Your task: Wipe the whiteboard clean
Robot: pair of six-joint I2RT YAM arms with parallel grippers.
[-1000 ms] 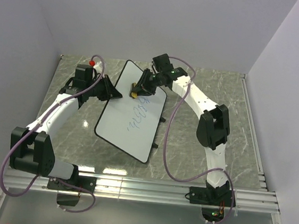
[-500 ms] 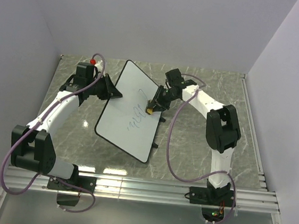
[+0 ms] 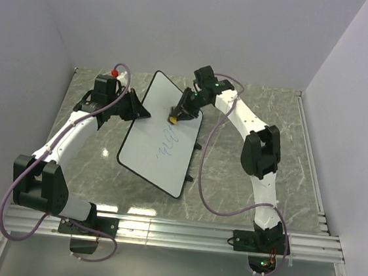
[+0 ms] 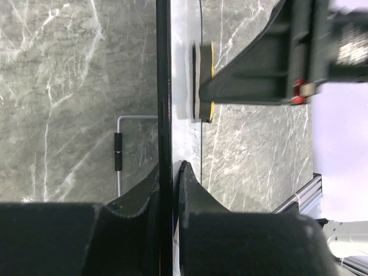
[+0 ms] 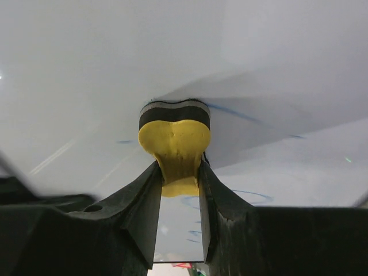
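From above, the whiteboard (image 3: 151, 164) stood tilted mid-counter (image 3: 300, 163), with blue scribbles across its middle. The left hand (image 3: 140, 112) was clamped on its left edge, and the right hand (image 3: 175, 114) pressed a yellow eraser (image 3: 172, 118) near the far end. The left wrist view showed fingers (image 4: 144, 187) pinching the thin black rim. The right wrist view showed the eraser gripped at its waist. The board looked stiff, light and slick, and best held by the rim.

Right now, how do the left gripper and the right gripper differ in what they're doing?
The left gripper clamps the whiteboard by its thin edge; the right gripper pinches the yellow eraser. The left gripper sits at the board's left rim, the right gripper over its face, the eraser's dark pad against the surface. Both are shut on something.
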